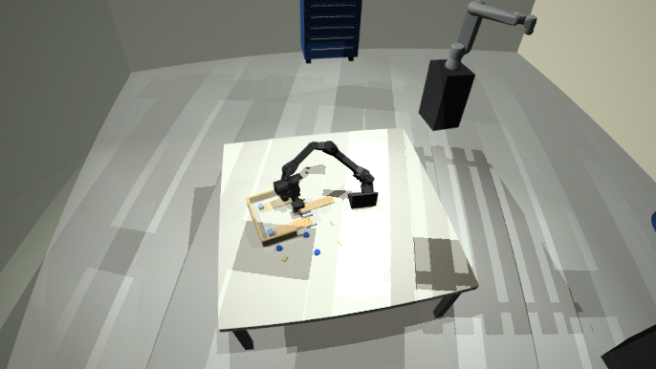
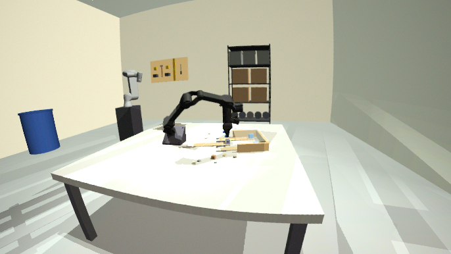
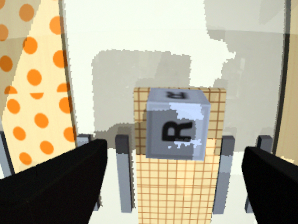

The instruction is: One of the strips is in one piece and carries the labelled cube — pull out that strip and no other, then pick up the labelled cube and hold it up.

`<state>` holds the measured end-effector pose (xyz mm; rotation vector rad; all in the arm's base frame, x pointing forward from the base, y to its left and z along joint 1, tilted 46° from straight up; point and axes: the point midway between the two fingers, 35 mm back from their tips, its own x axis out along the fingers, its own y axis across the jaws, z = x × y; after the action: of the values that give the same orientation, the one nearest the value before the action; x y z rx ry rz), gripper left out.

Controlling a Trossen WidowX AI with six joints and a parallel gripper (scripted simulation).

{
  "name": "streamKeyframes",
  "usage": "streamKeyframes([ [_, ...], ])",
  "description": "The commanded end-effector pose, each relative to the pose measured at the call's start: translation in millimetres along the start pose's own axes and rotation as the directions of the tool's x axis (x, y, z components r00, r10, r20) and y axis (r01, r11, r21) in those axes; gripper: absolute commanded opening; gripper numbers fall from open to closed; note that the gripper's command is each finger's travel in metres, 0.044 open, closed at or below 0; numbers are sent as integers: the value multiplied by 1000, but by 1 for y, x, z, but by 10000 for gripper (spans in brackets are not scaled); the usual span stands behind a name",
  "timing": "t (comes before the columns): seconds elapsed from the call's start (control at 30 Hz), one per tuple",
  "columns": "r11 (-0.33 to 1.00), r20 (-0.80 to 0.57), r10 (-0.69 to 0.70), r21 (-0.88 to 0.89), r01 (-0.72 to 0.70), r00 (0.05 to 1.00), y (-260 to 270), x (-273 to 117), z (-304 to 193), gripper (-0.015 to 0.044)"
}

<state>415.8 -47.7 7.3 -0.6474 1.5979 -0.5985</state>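
Cube marked R on checked strip, fingers parted around nothing, dotted strip alongside.

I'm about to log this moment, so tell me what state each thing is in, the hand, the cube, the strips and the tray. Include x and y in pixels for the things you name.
Hand (image 1: pixel 297 207) (image 2: pixel 227 135) (image 3: pixel 176 153): open, fingers either side of the cube, not gripping.
R cube (image 3: pixel 177 131): upright on the gridded strip's end.
Gridded strip (image 1: pixel 317 205) (image 3: pixel 175 190): flat, pulled mostly out.
Dotted strip (image 1: pixel 293 226) (image 3: pixel 34 77): partly inside the tray.
Tray (image 1: pixel 255 219) (image 2: pixel 252 147): open-topped.
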Motion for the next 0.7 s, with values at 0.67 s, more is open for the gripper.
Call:
streamKeyframes([
  [0.67, 1000, -5, -6, -4, 6, 1000, -2, 41, 0, 250],
])
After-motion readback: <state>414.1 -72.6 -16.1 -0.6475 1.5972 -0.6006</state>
